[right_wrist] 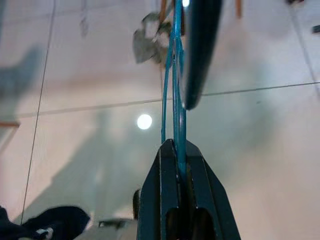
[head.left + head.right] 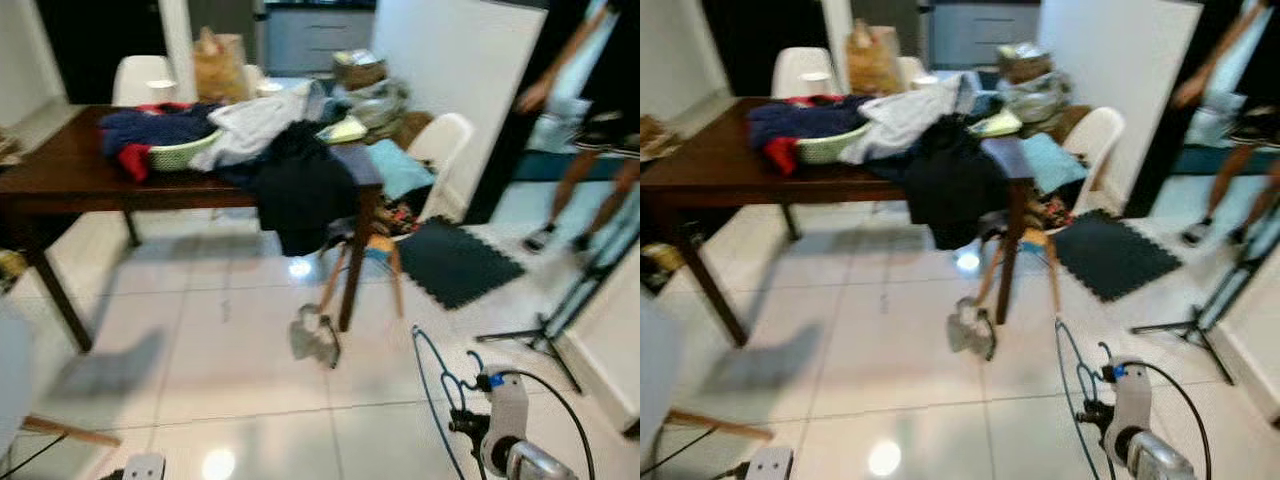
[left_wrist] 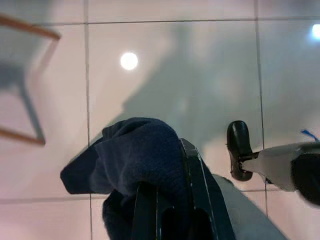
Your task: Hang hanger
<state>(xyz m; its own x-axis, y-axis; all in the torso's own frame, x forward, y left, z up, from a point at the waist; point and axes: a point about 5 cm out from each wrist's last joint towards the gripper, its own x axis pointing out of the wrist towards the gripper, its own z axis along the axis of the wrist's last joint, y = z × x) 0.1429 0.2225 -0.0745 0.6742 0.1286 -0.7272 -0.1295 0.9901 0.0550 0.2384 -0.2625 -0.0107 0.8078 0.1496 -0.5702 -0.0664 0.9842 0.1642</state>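
Right gripper (image 1: 176,165) jaws clenched on blue hanger (image 2: 432,385), left gripper (image 3: 167,175) grasping dark garment (image 3: 132,160), table (image 2: 70,170) edge well apart.

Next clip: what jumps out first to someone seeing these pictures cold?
The dark wooden table at the left-centre, heaped with clothes that spill over its near edge, draws the eye first. At the lower right, the right tool is shut on a thin blue hanger, while the left tool grips a dark navy cloth above the tiled floor. A person's legs show at the far right.
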